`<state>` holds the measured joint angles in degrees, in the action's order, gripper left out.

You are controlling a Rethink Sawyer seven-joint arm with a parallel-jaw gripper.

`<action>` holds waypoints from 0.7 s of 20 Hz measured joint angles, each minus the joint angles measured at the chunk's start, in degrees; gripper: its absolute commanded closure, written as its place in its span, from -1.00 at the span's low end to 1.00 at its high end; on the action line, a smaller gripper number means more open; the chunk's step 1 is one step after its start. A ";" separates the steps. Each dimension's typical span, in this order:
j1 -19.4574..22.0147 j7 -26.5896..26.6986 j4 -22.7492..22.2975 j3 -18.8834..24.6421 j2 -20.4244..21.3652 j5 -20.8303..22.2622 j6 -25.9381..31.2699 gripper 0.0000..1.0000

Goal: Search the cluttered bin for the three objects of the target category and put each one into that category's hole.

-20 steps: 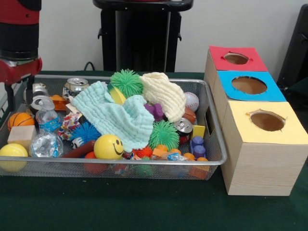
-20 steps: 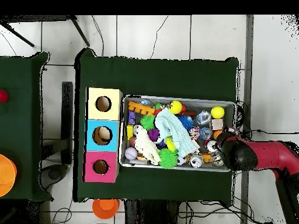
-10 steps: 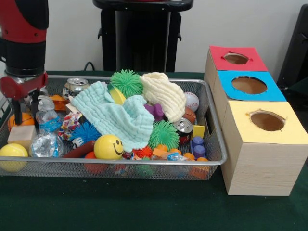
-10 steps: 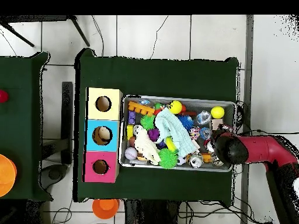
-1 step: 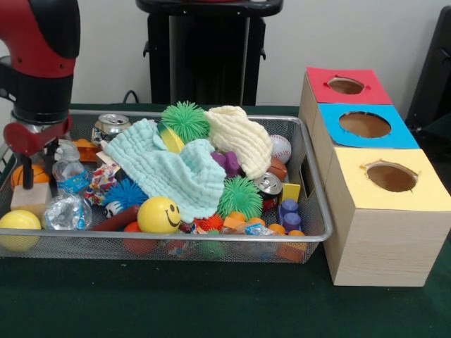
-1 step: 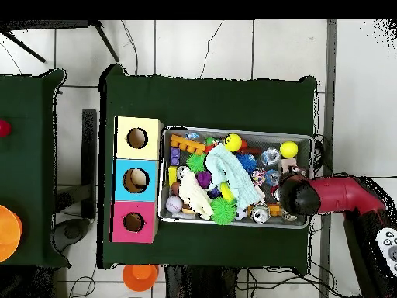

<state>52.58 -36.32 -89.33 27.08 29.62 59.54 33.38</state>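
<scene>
The bin [image 5: 310, 211] is silver mesh on a dark green table [image 5: 211, 303]. The boxes [image 5: 384, 211] are pale wood, topped red, blue and yellow. One cloth [image 5: 169, 172] is mint, another [image 5: 239, 137] cream. A yellow ball [image 5: 158, 215] bears a smiley. The arm [image 5: 42, 49] is red and black.

Two camera views. The front view sits close and above the table, looking down across a wire bin [image 5: 310, 236] toward the robot arm [image 5: 39, 63]. The overhead view looks straight down from high above, taking in the whole table [image 6: 209, 97] and surrounding floor. Both share the bin [image 6: 236, 131] and three-coloured box [image 6: 119, 180].
</scene>
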 measured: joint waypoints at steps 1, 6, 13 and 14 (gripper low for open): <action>-0.58 -0.01 0.03 -0.50 0.06 0.36 -0.01 -1.00; -5.40 0.01 -0.03 -4.71 1.55 3.78 0.00 -1.00; -9.47 0.01 -0.14 -9.52 5.08 5.69 -0.01 -1.00; -9.98 0.01 -0.14 -10.38 5.45 6.08 -0.01 -1.00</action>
<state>42.60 -36.31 -89.48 16.69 35.07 65.62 33.37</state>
